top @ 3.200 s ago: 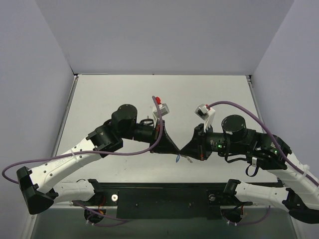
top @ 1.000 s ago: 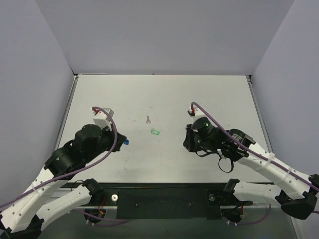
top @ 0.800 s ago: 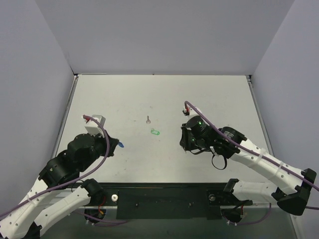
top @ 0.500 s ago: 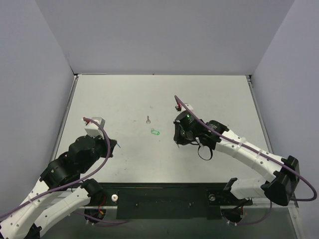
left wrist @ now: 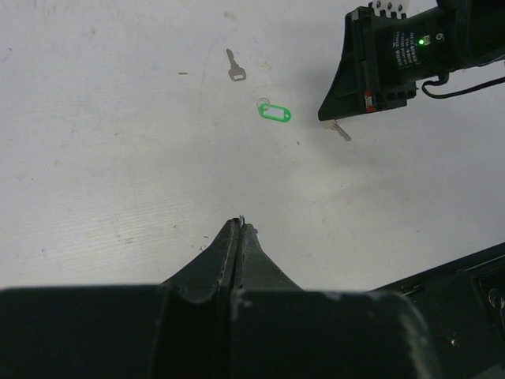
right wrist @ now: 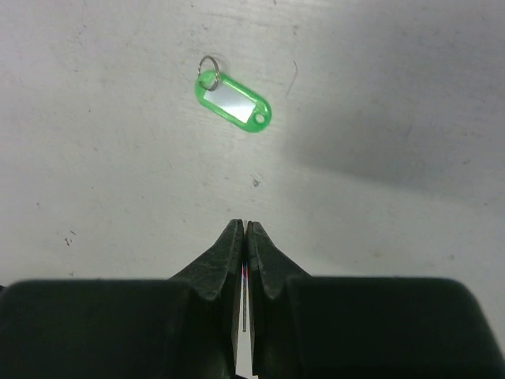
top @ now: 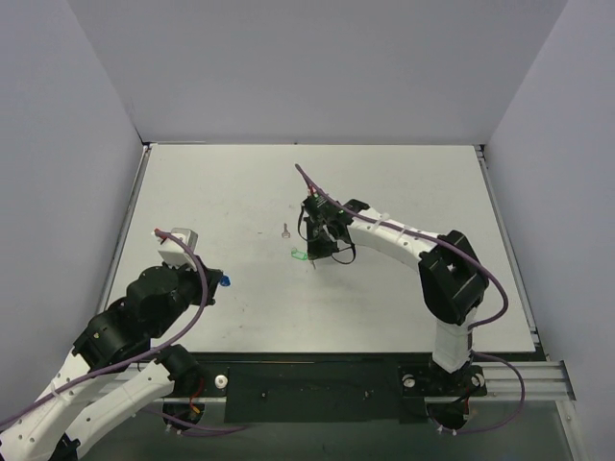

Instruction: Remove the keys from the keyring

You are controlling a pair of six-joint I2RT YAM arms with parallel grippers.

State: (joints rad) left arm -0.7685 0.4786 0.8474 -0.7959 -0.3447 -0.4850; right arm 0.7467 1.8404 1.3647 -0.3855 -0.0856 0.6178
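Note:
My left gripper [top: 217, 280] is shut on the tiny blue keyring [top: 224, 281] and holds it at the near left. In the left wrist view the shut fingertips [left wrist: 239, 227] show only a thin metal glint at their end. My right gripper [top: 313, 254] is shut on one silver key [left wrist: 341, 130], which hangs just right of the green tag. In the right wrist view that key [right wrist: 245, 294] shows edge-on between the shut jaws. The other silver key [top: 285, 230] lies loose on the table; it also shows in the left wrist view [left wrist: 233, 66].
A small green tag [top: 299, 255] with a small wire ring lies on the white table [top: 404, 182], just ahead of my right gripper [right wrist: 243, 227]; it shows in the right wrist view [right wrist: 233, 99] and the left wrist view [left wrist: 274, 112]. Grey walls stand on three sides.
The grippers were together mid-table and have parted. My left arm drew back to the near left with the blue keyring. My right arm swung left to the green tag, holding a key.

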